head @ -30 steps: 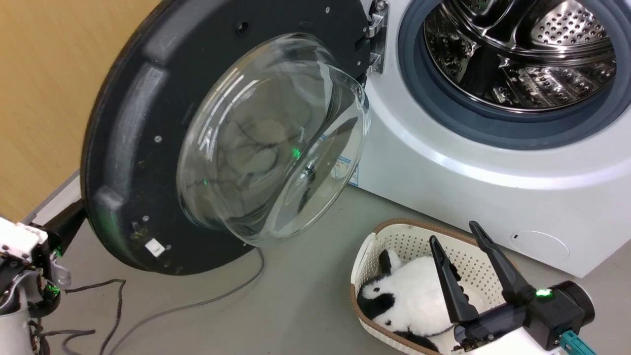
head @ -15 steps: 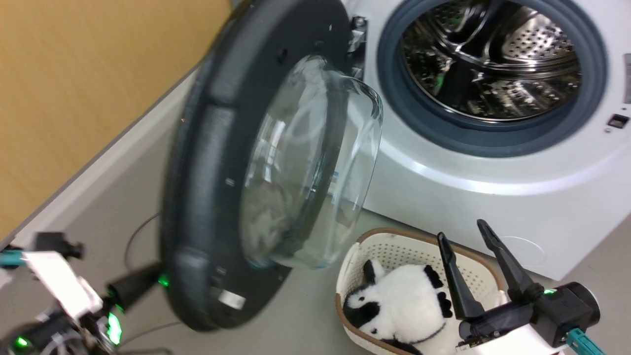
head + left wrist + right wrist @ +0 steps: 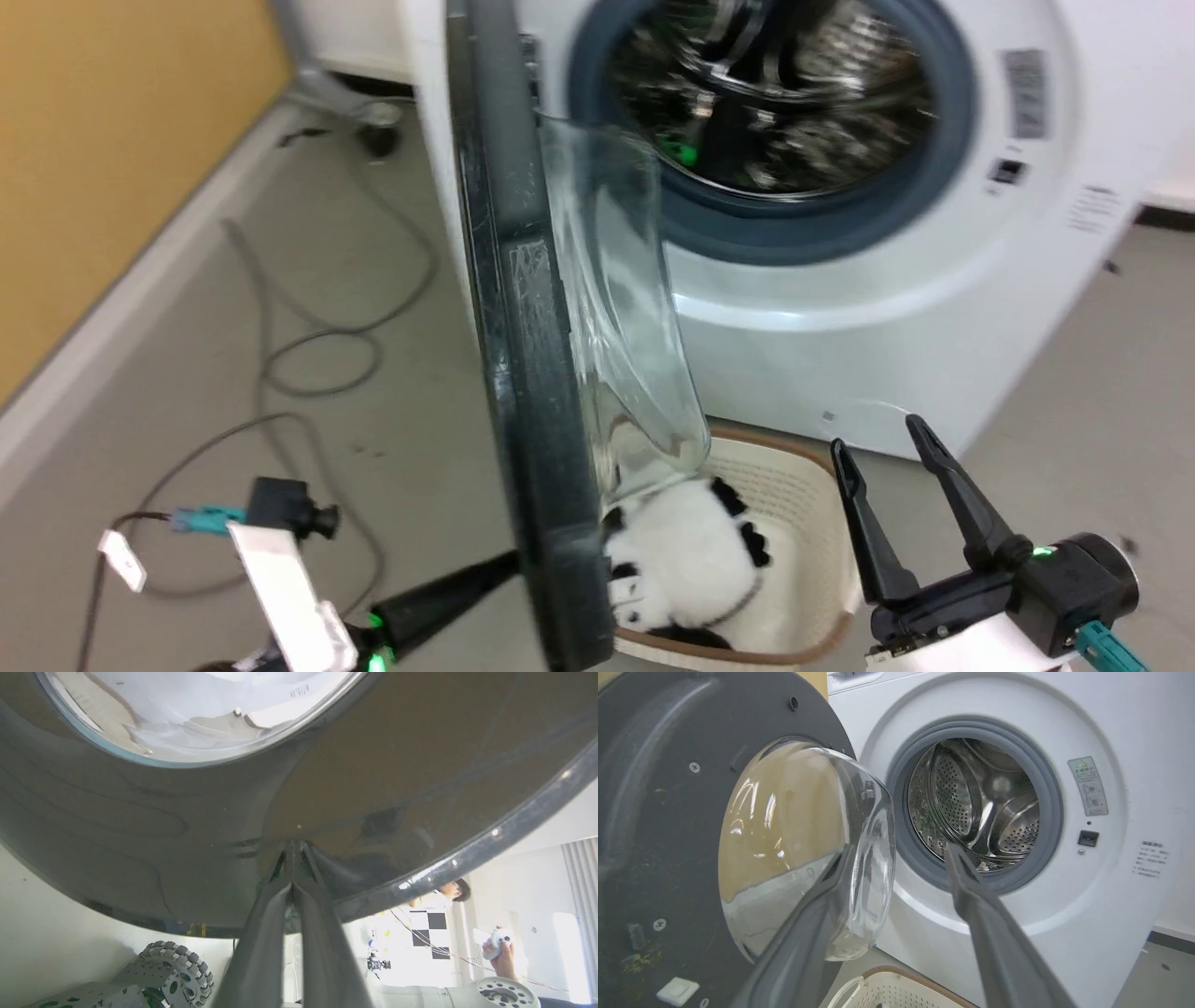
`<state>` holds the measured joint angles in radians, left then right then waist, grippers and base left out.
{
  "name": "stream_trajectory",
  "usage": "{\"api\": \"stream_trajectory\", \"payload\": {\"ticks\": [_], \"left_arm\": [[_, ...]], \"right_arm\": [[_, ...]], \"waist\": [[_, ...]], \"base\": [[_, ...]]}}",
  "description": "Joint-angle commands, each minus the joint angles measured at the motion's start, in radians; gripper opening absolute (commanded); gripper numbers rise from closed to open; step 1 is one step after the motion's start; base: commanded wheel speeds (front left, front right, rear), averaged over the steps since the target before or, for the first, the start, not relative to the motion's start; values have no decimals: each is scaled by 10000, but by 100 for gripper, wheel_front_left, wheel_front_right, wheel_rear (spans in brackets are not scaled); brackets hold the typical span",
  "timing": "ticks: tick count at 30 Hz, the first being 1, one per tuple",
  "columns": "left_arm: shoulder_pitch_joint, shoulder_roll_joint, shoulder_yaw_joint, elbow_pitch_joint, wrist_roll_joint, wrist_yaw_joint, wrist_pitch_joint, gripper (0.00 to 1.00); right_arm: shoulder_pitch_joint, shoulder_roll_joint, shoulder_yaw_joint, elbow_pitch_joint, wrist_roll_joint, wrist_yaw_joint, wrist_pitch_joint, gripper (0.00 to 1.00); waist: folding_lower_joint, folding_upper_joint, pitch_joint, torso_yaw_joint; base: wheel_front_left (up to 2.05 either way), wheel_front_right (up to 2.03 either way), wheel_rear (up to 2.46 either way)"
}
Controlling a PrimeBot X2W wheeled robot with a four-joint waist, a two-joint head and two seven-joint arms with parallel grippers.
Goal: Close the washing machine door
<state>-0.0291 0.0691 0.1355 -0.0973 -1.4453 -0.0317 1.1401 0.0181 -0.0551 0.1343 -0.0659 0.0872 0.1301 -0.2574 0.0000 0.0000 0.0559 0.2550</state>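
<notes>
Left hand [image 3: 293, 877] fingers pressed together; right hand [image 3: 874, 435] fingers spread apart

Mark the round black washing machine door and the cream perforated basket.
round black washing machine door [image 3: 658, 835], right wrist view, matte inner face
cream perforated basket [image 3: 798, 499], head view, inner wall

Probably a robotics lab, checkerboard target [image 3: 430, 933], loose floor cables [image 3: 254, 289]
</notes>
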Motion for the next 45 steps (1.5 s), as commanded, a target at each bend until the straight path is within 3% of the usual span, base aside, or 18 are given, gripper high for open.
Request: {"api": "stream_trajectory", "payload": {"ticks": [1,11,12,20,26,30,34,39,45], "left_arm": [[199,-125,-311,-25,-100,-148,-278,0],[-255,-186,-1930,799,-571,-779,-2729,0],[-255,-186,-1930,799,-571,-779,-2729,0],[-1609,-187,-2540,2069,-796,-972,-6172,0],[-2918,-188,-2838,2821,-579,-986,-8590,0],[-3804,-188,-3041,3516,-543,-987,-9939,0],[-4415,-188,-3376,4051,-561,-988,-10603,0],[-4482,-137,-3810,4227,-476,-988,-10710,0],[-3568,745,-5194,3410,603,-988,-10588,0]], "right_arm": [[-19,30,-11,0,-87,6,-44,100],[-204,26,-184,-147,-168,6,-44,100],[-204,26,-184,-147,-168,6,-44,100],[-276,40,-238,-222,-19,6,-44,100],[-244,46,-280,-216,238,6,-44,100],[-255,47,-278,-198,353,6,-44,100],[-260,47,-299,-189,443,6,-44,100],[-265,48,-304,-165,458,6,-44,100],[-109,48,-498,-141,333,6,-44,100]], "waist": [[0,0,222,-843],[0,0,1019,-3179],[0,0,1019,-3179],[0,0,1601,-4913],[0,0,1797,-5731],[0,0,1842,-5958],[0,0,1817,-5922],[0,0,1627,-5576],[0,0,1067,-4823]], "base": [[0,0,0],[0,0,0],[0,0,0],[0,0,0],[0,0,0],[0,0,0],[0,0,0],[0,0,0],[0,0,0]]}}
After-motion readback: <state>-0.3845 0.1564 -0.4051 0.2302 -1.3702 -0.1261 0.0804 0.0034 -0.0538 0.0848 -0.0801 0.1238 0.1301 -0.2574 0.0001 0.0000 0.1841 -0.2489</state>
